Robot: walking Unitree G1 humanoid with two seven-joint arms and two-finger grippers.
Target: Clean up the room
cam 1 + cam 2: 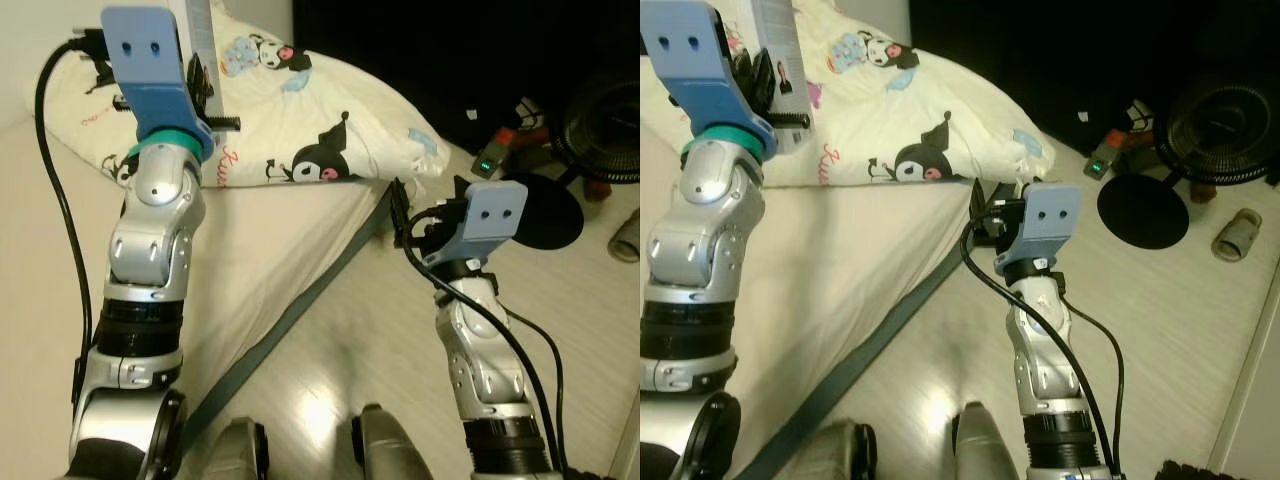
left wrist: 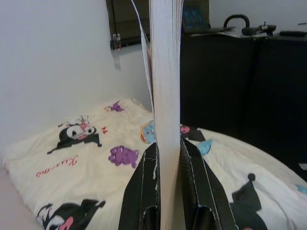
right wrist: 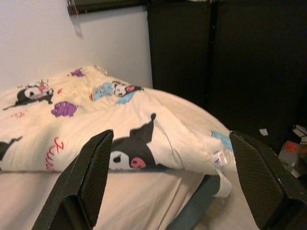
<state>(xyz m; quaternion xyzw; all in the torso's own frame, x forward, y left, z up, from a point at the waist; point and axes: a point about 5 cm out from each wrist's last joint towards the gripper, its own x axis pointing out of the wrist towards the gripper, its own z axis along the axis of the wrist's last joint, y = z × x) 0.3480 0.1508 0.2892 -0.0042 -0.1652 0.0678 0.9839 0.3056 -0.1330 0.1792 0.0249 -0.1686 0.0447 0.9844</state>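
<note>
My left gripper [image 2: 168, 146] is shut on a thin book [image 2: 165, 81] with white pages, held upright by its lower edge. It hangs raised over the cream cartoon-print pillow [image 1: 300, 110] at the head of the bed [image 1: 270, 250]. In the eye views the book [image 1: 198, 30] sticks up past the top of the picture beside the blue wrist mount. My right gripper [image 3: 172, 182] is open, its fingers [image 3: 84, 184] spread wide with nothing between them. It hovers low by the bed's corner [image 1: 400, 215], pointing at the pillow's edge.
A dark grey band [image 1: 300, 310] runs along the bed's side down to the pale wood floor. To the right stand a black fan [image 1: 600, 125] with a round base [image 1: 545, 215], a small device with a green light [image 1: 487, 163] and a jar [image 1: 628, 235] lying on the floor.
</note>
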